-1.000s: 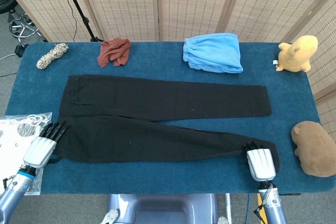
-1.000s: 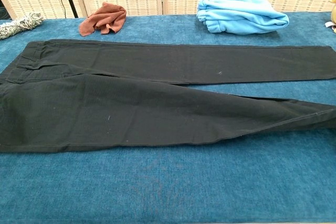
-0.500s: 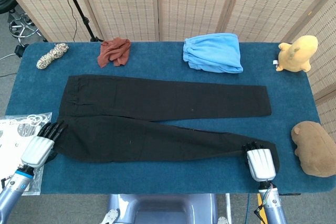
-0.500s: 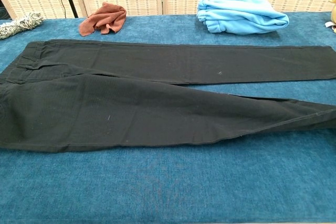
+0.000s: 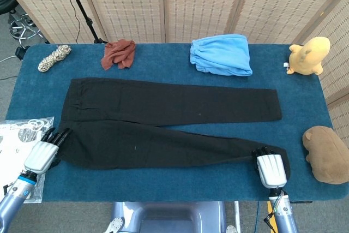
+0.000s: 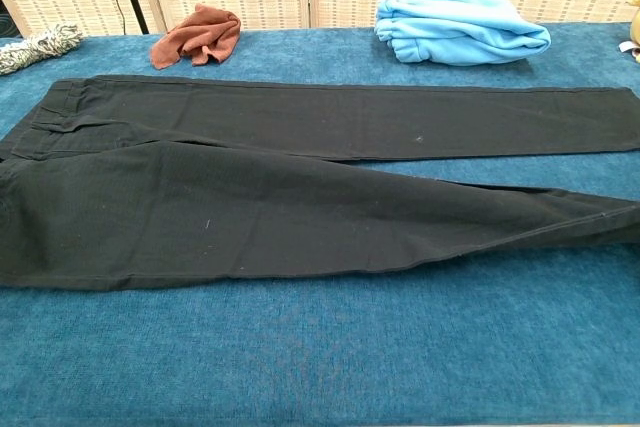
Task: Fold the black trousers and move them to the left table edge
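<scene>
Palm-down, left hand (image 5: 42,153) reaches fingers onto the trousers' (image 5: 163,118) waist corner; right hand (image 5: 270,167) covers a leg hem on the counter (image 5: 163,184). Neither grip is discernible.

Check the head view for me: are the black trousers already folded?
No, the black trousers lie spread full length on the blue table, both legs stretched out towards the right and splayed apart.

left hand (image 5: 41,155) and right hand (image 5: 271,168): silver-white backs, black fingers; grey wrists, the left one blue-ringed.
</scene>
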Controlling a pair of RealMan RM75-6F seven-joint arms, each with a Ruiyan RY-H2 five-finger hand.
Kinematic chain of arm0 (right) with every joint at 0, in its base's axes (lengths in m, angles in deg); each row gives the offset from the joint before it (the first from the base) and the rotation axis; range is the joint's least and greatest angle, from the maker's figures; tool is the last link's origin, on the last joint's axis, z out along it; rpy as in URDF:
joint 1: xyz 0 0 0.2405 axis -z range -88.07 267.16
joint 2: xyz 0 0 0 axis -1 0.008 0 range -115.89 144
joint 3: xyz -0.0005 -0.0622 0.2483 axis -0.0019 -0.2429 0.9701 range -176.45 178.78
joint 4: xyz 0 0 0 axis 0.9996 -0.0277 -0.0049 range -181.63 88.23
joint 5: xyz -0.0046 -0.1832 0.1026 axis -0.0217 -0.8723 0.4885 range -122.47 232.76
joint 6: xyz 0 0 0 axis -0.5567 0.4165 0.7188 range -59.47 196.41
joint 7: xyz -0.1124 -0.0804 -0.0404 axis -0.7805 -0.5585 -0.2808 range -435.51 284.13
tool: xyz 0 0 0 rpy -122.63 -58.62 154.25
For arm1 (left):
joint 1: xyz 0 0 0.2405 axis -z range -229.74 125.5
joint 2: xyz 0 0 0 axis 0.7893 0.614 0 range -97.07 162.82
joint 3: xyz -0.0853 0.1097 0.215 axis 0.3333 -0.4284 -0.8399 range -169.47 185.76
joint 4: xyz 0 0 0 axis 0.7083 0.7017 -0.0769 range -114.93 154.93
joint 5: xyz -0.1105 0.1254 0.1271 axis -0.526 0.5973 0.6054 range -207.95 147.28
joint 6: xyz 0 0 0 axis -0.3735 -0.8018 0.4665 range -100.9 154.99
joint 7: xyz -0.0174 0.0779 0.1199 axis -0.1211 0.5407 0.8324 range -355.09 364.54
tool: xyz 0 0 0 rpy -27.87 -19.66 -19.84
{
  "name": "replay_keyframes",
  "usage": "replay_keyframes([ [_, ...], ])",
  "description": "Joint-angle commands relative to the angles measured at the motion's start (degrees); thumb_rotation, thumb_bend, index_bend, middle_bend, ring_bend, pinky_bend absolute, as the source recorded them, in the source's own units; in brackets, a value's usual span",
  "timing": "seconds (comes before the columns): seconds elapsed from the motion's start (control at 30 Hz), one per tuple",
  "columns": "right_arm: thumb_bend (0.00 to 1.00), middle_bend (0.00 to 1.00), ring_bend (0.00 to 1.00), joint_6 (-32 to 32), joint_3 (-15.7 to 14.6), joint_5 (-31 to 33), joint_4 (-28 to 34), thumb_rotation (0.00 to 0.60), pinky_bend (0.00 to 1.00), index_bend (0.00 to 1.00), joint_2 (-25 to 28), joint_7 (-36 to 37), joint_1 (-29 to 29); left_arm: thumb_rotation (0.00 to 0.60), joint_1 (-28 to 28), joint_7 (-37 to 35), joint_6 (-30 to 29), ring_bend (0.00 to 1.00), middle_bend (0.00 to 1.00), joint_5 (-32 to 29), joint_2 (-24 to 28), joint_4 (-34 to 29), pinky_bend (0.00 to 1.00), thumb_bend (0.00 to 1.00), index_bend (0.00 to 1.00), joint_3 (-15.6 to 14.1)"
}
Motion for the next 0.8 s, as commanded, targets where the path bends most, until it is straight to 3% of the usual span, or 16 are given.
replay_keyframes([
  [0.03, 0.7, 0.56, 0.43, 0.02, 0.02, 0.04, 0.1, 0.6, 0.62, 0.62, 0.06, 0.01, 0.02, 0.6, -0.16, -0.06, -0.79, 0.31, 0.28, -0.07, -0.56, 0.75, 0.36, 0.53, 0.35, 0.22],
  [0.53, 0.7, 0.57, 0.43, -0.19, 0.07, 0.29, 0.57, 0.6, 0.62, 0.62, 0.16, 0.34, 0.01, 0.6, 0.24, -2.39, -2.7, 0.45, 0.49, -0.54, -2.33, 3.18, 0.5, 0.61, 0.59, 1.01],
  [0.8, 0.7, 0.57, 0.43, -0.01, 0.56, 0.57, 1.46, 0.6, 0.62, 0.63, 0.38, 0.84, -0.1, 0.6, 1.7, -2.62, -3.61, 0.45, 0.51, -1.54, -1.17, 1.44, 0.5, 0.61, 0.62, 2.73],
])
